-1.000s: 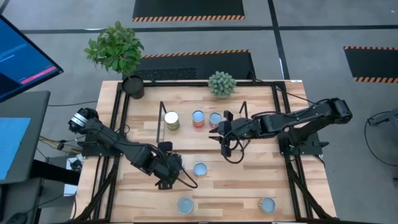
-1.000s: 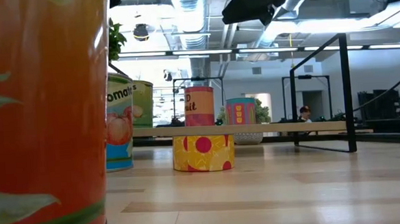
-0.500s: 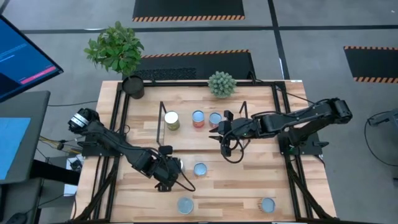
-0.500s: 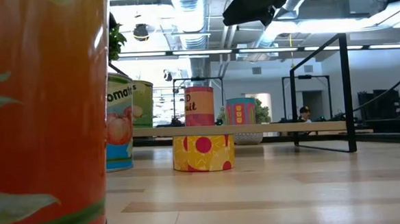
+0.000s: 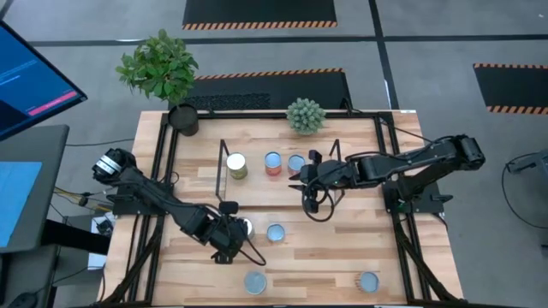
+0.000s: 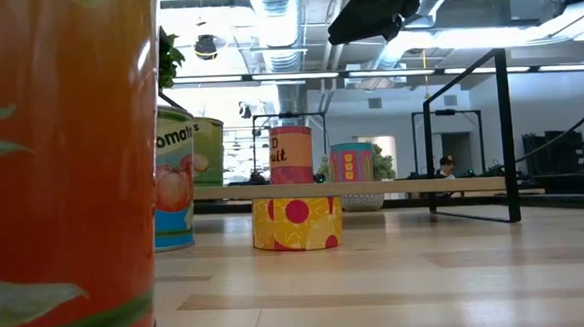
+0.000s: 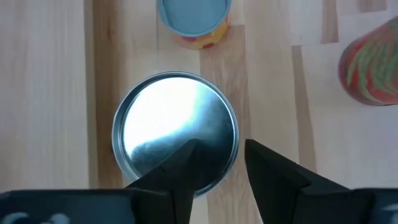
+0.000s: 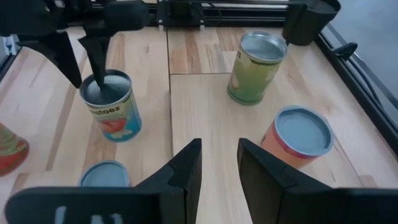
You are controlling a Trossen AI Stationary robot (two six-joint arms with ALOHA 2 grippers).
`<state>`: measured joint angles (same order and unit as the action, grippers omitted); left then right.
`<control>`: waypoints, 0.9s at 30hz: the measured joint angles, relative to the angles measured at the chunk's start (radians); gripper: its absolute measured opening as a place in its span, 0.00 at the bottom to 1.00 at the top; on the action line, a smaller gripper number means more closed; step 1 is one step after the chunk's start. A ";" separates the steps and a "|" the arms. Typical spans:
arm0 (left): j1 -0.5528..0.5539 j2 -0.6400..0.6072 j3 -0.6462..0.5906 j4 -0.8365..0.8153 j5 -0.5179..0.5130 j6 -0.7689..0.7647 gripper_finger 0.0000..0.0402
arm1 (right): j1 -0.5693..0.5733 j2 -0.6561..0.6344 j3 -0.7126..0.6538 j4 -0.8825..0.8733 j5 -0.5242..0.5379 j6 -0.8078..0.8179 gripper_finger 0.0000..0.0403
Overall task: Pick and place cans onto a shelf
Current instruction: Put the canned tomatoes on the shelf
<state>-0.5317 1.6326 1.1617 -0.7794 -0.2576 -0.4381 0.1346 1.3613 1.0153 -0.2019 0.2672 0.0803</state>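
High view shows your left gripper (image 5: 233,233) poised directly above a tomato can (image 8: 111,106) on the table, well short of the shelf (image 5: 257,184); its jaws stand narrowly parted astride the can's rim (image 7: 175,134), gripping nothing, which suggests a pick is being lined up, though that gap looks too small to straddle the can. Your right gripper (image 5: 306,177) hovers empty beside the shelf with jaws slightly apart, probably waiting. Three cans (image 5: 272,162) already stand on the shelf. Four remain on the table.
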 joint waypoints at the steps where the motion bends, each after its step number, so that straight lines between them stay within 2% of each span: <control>1: 0.000 0.000 -0.001 0.000 -0.007 0.000 0.31 | 0.000 0.000 0.000 -0.004 0.000 0.000 0.31; 6: 0.003 0.001 -0.001 -0.003 -0.014 0.001 0.23 | 0.000 0.000 0.000 -0.007 0.000 -0.002 0.31; 13: 0.005 0.002 -0.002 0.005 -0.003 -0.013 0.02 | 0.000 0.000 0.000 -0.007 0.000 -0.003 0.31; 20: 0.027 0.011 0.029 0.036 0.006 -0.106 0.00 | 0.000 0.000 0.000 -0.007 0.000 -0.003 0.31; 27: 0.028 0.009 0.159 -0.021 -0.089 -0.089 0.00 | 0.000 0.000 0.000 -0.007 0.000 -0.003 0.31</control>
<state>-0.5034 1.6421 1.3205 -0.8008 -0.3467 -0.5268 0.1345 1.3613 1.0157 -0.2085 0.2674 0.0776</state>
